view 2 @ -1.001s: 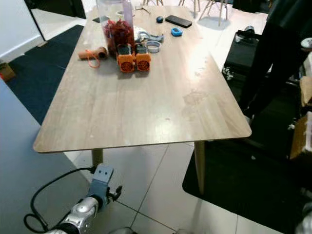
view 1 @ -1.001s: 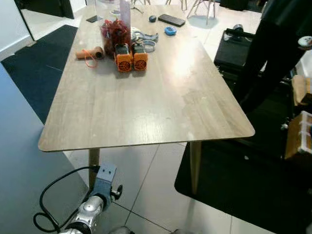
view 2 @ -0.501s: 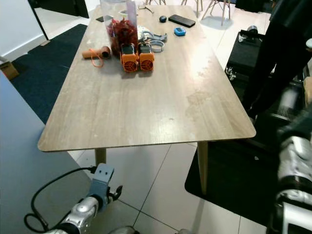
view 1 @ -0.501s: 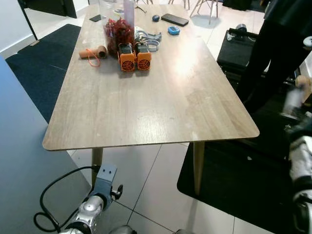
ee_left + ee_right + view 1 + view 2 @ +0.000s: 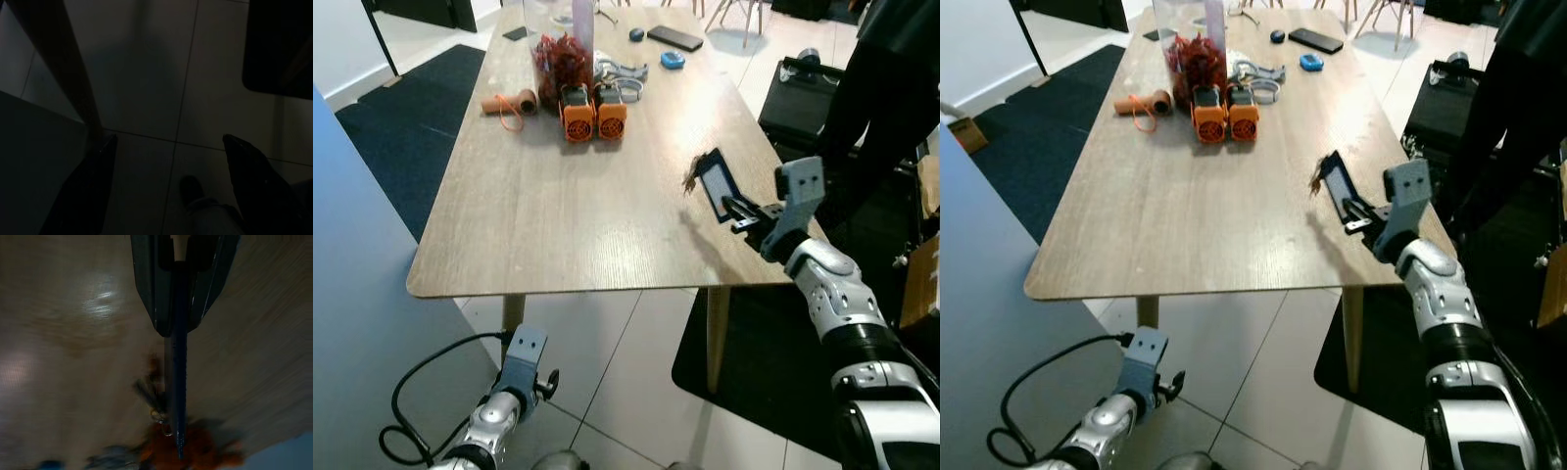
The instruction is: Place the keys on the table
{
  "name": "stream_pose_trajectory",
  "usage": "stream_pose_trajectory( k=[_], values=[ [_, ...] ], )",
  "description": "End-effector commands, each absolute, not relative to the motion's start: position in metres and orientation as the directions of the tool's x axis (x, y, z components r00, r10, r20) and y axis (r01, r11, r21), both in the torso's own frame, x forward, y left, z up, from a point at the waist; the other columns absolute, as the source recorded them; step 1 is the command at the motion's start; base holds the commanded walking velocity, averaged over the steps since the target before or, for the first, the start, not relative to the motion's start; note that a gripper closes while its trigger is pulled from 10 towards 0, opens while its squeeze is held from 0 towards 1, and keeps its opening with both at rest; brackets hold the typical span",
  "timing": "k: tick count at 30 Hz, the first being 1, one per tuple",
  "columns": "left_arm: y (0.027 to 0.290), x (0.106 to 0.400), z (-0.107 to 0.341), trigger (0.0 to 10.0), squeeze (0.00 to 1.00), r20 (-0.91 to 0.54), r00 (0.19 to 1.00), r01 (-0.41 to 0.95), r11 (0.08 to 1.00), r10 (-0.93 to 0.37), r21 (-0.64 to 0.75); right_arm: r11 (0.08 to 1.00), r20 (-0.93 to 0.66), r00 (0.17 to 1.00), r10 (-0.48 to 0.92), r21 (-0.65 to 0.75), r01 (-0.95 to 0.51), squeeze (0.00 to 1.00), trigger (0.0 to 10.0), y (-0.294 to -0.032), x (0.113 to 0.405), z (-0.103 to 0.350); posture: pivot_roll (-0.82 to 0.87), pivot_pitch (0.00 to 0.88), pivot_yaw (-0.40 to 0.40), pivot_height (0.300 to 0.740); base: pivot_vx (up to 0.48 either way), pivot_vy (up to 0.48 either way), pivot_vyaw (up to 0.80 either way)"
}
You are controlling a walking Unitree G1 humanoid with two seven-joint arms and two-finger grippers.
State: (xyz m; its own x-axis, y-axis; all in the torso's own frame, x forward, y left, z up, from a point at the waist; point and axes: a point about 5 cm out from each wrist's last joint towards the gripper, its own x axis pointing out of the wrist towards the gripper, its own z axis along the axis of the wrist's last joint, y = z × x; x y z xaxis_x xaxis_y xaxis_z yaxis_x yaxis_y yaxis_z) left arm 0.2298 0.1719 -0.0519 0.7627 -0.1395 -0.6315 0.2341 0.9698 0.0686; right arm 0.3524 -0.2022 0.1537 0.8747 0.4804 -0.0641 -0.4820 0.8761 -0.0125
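Table (image 5: 568, 211): a long wooden top, bare at its near end, with clutter gathered at the far end.
Jar (image 5: 558, 44): a clear container at the far end, packed with red items; 2 orange blocks (image 5: 593, 110) are set just before it.
Right gripper (image 5: 740, 210): clamped on the keys, held above the table's right edge.
Left gripper (image 5: 166, 186): hung idle in front of the table, its 2 fingers spread.
Keys (image 5: 713, 185): a dark flat fob with a small dangling ring, clear of the surface.
Step in hand: lowering is best done until the fob is rested flat, well inside the edge, before release.

A home dining area: long wooden table (image 5: 558, 206), tiled floor (image 5: 626, 392), dark rugs (image 5: 401, 127), chairs (image 5: 724, 12).
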Motion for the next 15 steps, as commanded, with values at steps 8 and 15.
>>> stream_pose_trajectory(
  k=[8,15],
  values=[
    [0.173,0.226,-0.054,10.0,0.00,-0.640,0.755,0.239,0.969,-0.143,0.065,0.785,-0.251,0.762,0.597,-0.017,-0.620,0.00,10.0,-0.188,0.333,0.131,0.08,0.052,-0.013,0.740,0.000,0.000,0.00],
    [0.172,0.226,-0.054,10.0,0.00,-0.640,0.754,0.241,0.969,-0.146,0.062,0.764,-0.292,0.735,0.612,-0.021,-0.645,0.00,10.0,-0.190,0.327,0.131,0.08,0.053,-0.015,0.740,0.000,0.000,0.00]
  ],
)
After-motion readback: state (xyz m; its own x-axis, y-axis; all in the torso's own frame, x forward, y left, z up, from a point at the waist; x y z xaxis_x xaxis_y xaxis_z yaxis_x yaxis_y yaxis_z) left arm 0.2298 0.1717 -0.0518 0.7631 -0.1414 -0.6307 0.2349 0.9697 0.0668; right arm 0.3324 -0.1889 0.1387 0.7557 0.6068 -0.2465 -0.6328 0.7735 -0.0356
